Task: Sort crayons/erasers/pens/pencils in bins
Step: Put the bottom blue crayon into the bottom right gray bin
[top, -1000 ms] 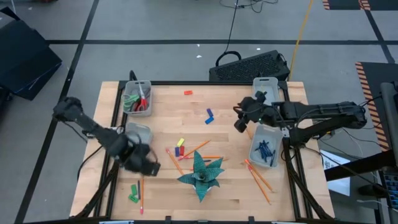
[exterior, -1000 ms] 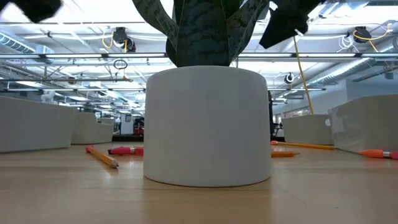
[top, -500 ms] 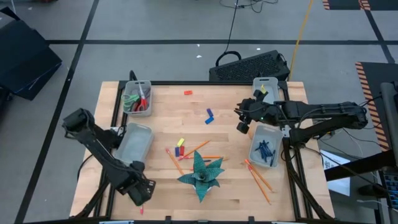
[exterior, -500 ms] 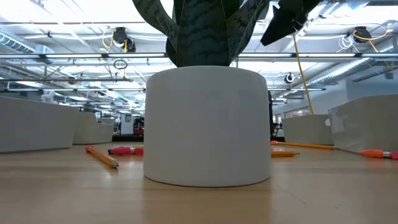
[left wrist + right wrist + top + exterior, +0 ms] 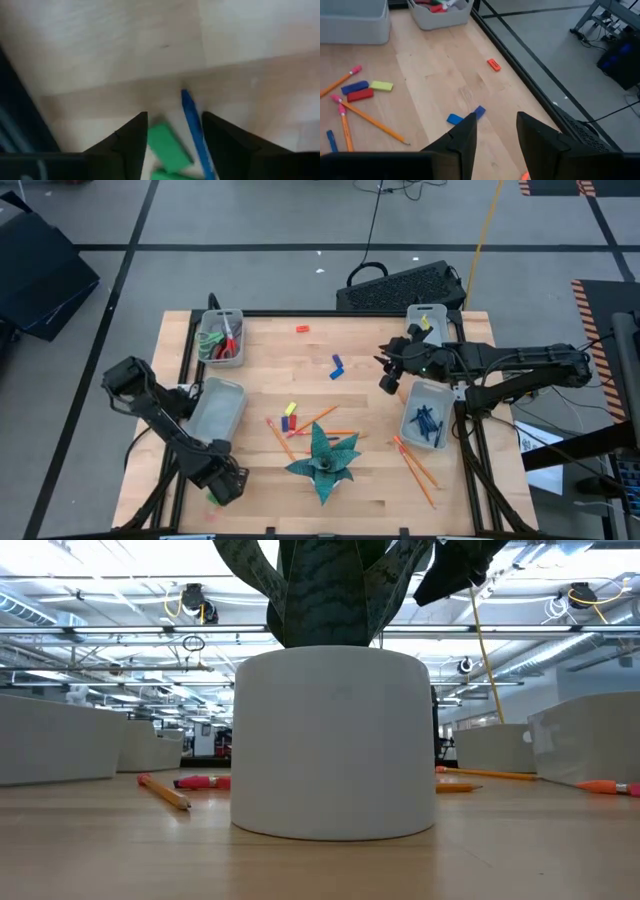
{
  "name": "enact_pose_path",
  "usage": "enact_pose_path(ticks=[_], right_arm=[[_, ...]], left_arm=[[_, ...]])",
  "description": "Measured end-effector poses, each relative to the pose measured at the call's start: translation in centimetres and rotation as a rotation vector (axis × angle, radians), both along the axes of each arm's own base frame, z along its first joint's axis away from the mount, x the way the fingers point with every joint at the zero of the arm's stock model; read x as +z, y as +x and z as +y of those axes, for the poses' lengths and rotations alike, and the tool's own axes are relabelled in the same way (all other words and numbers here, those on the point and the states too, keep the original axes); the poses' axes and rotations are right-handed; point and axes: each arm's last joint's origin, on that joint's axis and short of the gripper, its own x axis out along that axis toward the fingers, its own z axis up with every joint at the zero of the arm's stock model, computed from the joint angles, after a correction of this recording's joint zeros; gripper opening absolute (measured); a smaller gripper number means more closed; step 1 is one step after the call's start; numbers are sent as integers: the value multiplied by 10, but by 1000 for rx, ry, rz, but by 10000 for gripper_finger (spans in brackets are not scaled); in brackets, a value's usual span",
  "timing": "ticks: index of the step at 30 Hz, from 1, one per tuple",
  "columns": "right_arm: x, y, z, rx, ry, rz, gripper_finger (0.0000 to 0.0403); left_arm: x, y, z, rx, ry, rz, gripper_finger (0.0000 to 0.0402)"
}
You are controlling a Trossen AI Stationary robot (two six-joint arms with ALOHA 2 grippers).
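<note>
My left gripper (image 5: 175,127) is open low over the table's near left corner (image 5: 226,482). A green eraser (image 5: 167,147) lies between its fingers, and a thin blue stick (image 5: 192,120) lies close to one finger. My right gripper (image 5: 495,130) hangs open and holds nothing, above the table's far right part (image 5: 390,372). Two blue erasers (image 5: 465,116) lie below it. Dark blue pens (image 5: 426,422) lie in the right bin (image 5: 441,394). Orange pencils lie flat near the plant (image 5: 325,420) and at the near right (image 5: 416,465).
A potted plant (image 5: 324,460) stands at near centre; its white pot (image 5: 335,740) fills the low view. A bin with scissors (image 5: 221,338) and another bin (image 5: 215,406) sit on the left. A third bin (image 5: 428,320) sits far right. Small erasers (image 5: 290,416) and an orange one (image 5: 301,329) lie loose.
My left gripper has swung from beside the middle-left bin toward the table's near edge and come down over the green erasers at the near left corner. It now covers them in the high view. My right gripper has stayed almost where it was.
</note>
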Motion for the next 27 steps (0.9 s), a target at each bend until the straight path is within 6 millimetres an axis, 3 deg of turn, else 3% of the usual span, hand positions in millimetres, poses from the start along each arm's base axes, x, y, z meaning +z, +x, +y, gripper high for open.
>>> enact_pose_path(ticks=[18, 27], right_arm=[[0, 0, 0, -62, 68, -57, 130], [0, 0, 0, -72, 81, -65, 130]], left_arm=[[-2, 6, 2, -10, -14, -45, 113], [-2, 18, 16, -23, 18, -64, 67]])
